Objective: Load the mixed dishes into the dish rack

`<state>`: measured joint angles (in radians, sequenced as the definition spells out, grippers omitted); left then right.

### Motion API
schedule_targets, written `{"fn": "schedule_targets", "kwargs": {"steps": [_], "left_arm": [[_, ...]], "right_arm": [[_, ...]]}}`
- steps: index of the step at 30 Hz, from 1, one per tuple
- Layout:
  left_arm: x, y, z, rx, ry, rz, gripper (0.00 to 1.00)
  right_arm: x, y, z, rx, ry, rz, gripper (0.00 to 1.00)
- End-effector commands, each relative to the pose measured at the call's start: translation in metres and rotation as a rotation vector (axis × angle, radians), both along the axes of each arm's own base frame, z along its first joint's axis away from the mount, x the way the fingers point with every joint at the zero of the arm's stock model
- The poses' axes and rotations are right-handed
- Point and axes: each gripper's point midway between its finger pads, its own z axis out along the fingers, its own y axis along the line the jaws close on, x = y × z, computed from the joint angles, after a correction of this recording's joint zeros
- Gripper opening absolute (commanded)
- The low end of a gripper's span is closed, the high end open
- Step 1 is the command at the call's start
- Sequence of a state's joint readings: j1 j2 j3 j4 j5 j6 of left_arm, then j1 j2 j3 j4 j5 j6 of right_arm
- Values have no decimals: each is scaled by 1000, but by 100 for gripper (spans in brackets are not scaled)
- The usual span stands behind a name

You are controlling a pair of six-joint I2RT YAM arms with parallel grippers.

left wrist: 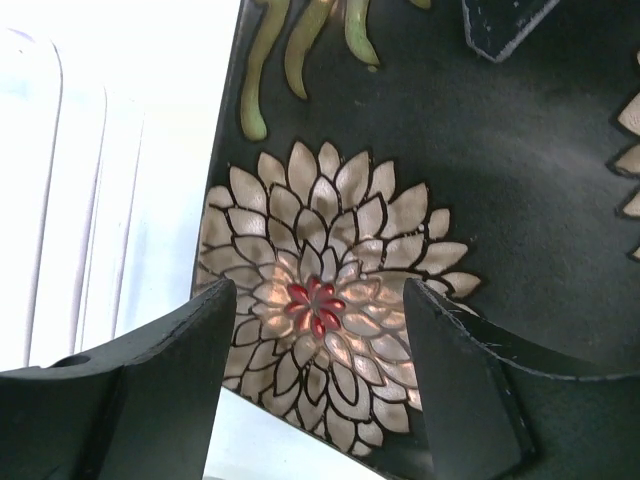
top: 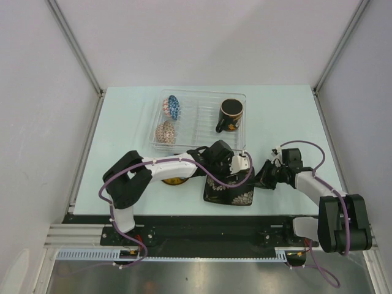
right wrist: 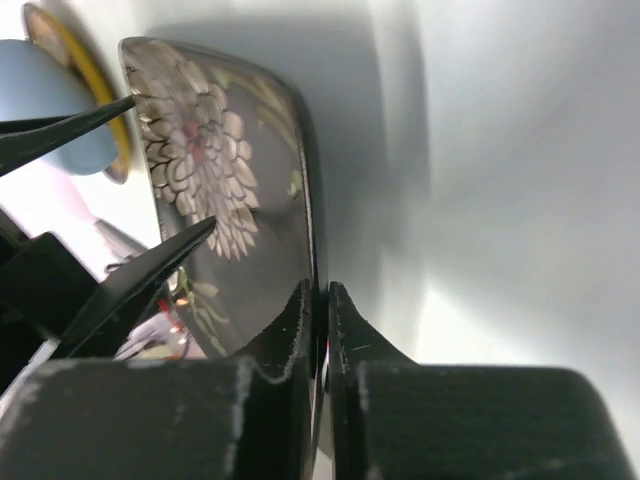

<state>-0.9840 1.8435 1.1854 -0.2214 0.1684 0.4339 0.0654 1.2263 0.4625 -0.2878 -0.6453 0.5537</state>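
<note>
Right now the black floral square plate [top: 229, 193] lies on the pale counter [top: 116, 141], close to its near edge and in front of the clear plastic rectangular dish rack with thin wire dividers [top: 199, 125]. My right hand [right wrist: 322, 292] is clamped on the plate's right rim. In the right wrist view its two dark fingers [right wrist: 290, 330] pinch the thin edge with hardly a gap between them. Whether that edge is off the counter I cannot tell.

My left hand [left wrist: 320, 300] hangs over the plate from the other side, its fingers [left wrist: 180, 350] well apart and gripping nothing. A cream flower with a red centre shows between them.

From above, my left arm reaches across the front of the rack. The small yellow dark-rimmed round plate [top: 174, 180] peeks out from under it, left of the square plate. In the right wrist view a pale blue cup [right wrist: 50, 100] shows in front of that yellow plate; I cannot tell whether they touch.

Inside the rack, the blue patterned bowl [top: 173, 107] and the beige patterned bowl [top: 165, 131] stand on edge in the left part, one behind the other. The dark mug [top: 231, 114] sits at the right end, its handle pointing near-left.
</note>
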Motion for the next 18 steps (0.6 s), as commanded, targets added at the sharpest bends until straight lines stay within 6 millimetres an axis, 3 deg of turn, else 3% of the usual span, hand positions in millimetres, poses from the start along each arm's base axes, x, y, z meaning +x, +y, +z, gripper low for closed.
{"fn": "schedule_targets", "kwargs": {"steps": [1, 7, 8, 10, 11, 12, 13, 15, 16, 18], "left_arm": [[4, -5, 23, -58, -17, 14, 73], [25, -3, 48, -64, -69, 68, 72], [38, -5, 66, -90, -89, 92, 73], [48, 1, 83, -82, -82, 116, 72], [66, 1, 112, -128, -101, 151, 72], [72, 5, 123, -137, -98, 168, 72], [81, 12, 148, -160, -94, 183, 72], [87, 24, 169, -165, -87, 211, 72], [100, 32, 195, -206, -111, 239, 72], [105, 47, 219, -235, -99, 274, 73]], "right_arm": [[13, 0, 18, 28, -88, -9, 0], [13, -7, 20, 3, -119, -32, 0], [13, -8, 22, 1, -129, -35, 0], [14, -9, 23, -5, -146, -39, 0], [15, -9, 27, -10, -168, -35, 0], [16, -9, 30, -17, -188, -35, 0], [15, -9, 32, -21, -197, -33, 0], [13, -8, 43, -23, -252, -16, 0], [14, -7, 49, -24, -277, -11, 0], [13, -4, 68, -32, -362, 1, 0]]}}
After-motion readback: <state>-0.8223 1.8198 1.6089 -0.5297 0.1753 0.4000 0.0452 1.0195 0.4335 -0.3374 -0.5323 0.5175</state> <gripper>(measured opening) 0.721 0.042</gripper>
